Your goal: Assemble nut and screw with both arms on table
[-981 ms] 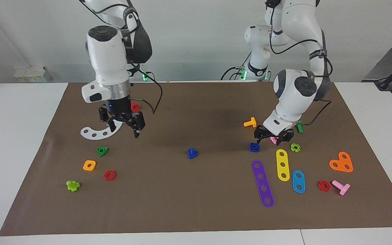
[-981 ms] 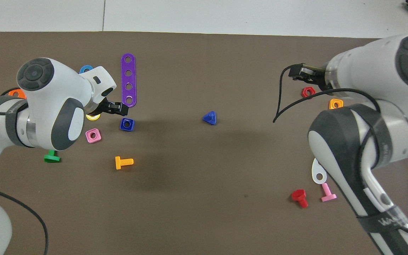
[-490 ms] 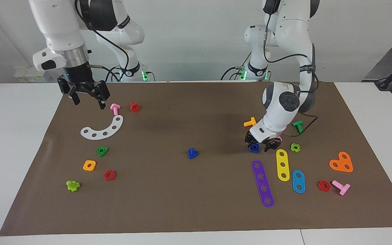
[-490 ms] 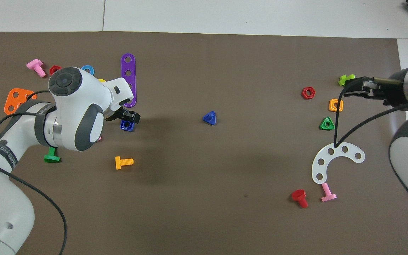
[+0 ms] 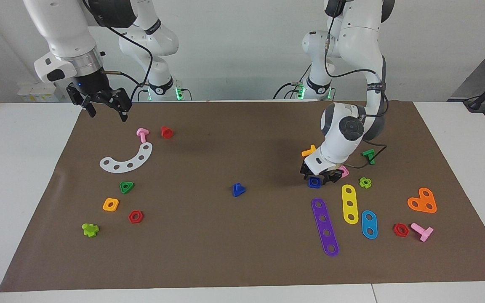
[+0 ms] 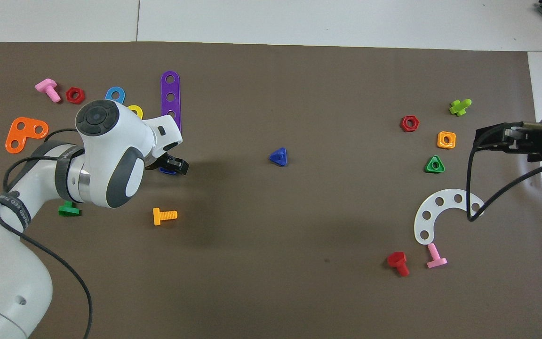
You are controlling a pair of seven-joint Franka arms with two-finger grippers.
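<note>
We straddle the nut (image 5: 314, 182) with our left gripper (image 5: 319, 178), grip unconfirmed; our right gripper (image 5: 104, 110) waits spread wide; the screw (image 5: 238, 190) lies untouched nearby.

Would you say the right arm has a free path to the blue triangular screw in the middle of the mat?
Probably yes: the blue screw lies alone on bare mat, and the right gripper, open and empty, hangs over the mat's edge, high above the few parts between.

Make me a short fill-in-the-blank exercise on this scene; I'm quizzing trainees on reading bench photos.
1. The left gripper is down at the dark-blue square ____.
2. The dark-blue screw has a ____-shaped head.
3. The right gripper, fingers open, hangs over the mat's ____.
4. The pink screw lies beside the ____ screw.

Missing words: nut; triangle; edge; red
</note>
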